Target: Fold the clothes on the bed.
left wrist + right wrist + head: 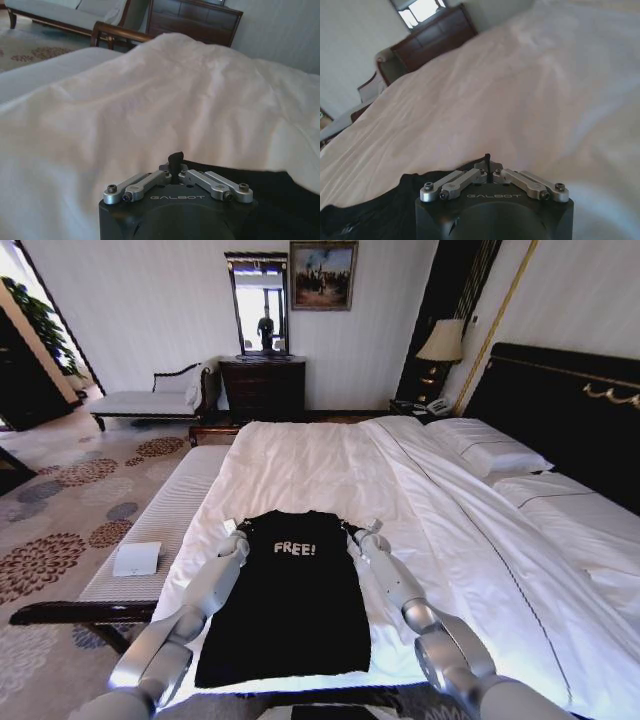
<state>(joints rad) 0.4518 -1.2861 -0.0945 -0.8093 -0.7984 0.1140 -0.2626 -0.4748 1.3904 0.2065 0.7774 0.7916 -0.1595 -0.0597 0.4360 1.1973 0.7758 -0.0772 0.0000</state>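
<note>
A: jaws closed on both sides. left gripper (240, 532) pinching the T-shirt (290, 610) at its left shoulder, right gripper (368, 531) at the right shoulder. black fabric tuft shows between each pair in the wrist views

B: where's the shirt sitting?

A: flat on the bed (330, 465), near the foot edge, hem toward the robot, collar toward the far side

B: advice for the fold?

A: my read: lift both shoulders level and together, keep tension even so the collar edge stays straight, watch for the duvet getting pinched along

B: any text?

A: "FREE!" in white on the chest, "GALBOT" on both gripper bodies
</note>
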